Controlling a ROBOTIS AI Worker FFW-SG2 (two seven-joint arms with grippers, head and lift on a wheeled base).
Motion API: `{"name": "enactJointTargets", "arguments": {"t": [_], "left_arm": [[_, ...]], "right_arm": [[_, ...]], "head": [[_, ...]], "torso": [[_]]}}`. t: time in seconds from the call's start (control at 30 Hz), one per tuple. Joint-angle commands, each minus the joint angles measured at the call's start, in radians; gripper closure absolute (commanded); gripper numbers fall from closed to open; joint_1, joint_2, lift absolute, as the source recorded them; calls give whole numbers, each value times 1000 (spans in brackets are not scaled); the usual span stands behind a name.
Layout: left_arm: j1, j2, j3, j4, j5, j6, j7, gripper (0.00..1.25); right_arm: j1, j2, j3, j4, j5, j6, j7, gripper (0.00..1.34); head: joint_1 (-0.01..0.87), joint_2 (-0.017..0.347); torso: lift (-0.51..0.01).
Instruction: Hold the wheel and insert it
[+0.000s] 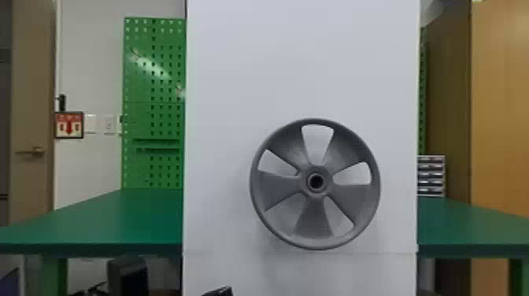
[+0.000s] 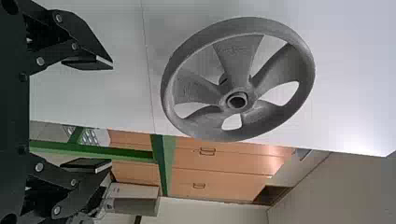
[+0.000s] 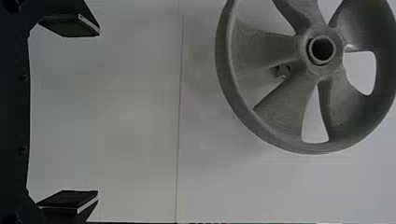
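Wheel [image 1: 316, 170] stands upright before us, against a white panel [image 1: 303, 63]; we have left hand [image 1: 219, 292] and right hand [image 3: 97, 116] both spread, apart from it.

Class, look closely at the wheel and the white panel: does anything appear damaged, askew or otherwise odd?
Nothing stands out. The grey wheel looks whole, with no visible crack or broken spoke, and its face stands upright before the white panel, which shows no visible damage either.
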Motion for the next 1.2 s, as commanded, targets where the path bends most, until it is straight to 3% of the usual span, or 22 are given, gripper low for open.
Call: {"name": "enactJointTargets", "arguments": {"t": [0.0, 0.53, 0.8, 1.17], "left_arm": [[5, -1, 4, -2, 0, 0, -1, 502], [10, -1, 10, -5, -3, 0, -1, 502], [10, -1, 13, -6, -14, 0, -2, 502], [11, -1, 16, -8, -26, 1, -2, 496]], "right_arm": [[23, -3, -4, 77, -2, -65, 8, 87], [63, 3, -24, 294, 22, -288, 11, 88], [72, 20, -42, 303, 30, -273, 11, 88], [80, 64, -76, 307, 64, -245, 10, 87]], "head": [[0, 17], [0, 17], [0, 17], [0, 17]], "torso": [[-491], [-491], [-491], [-491]]}}
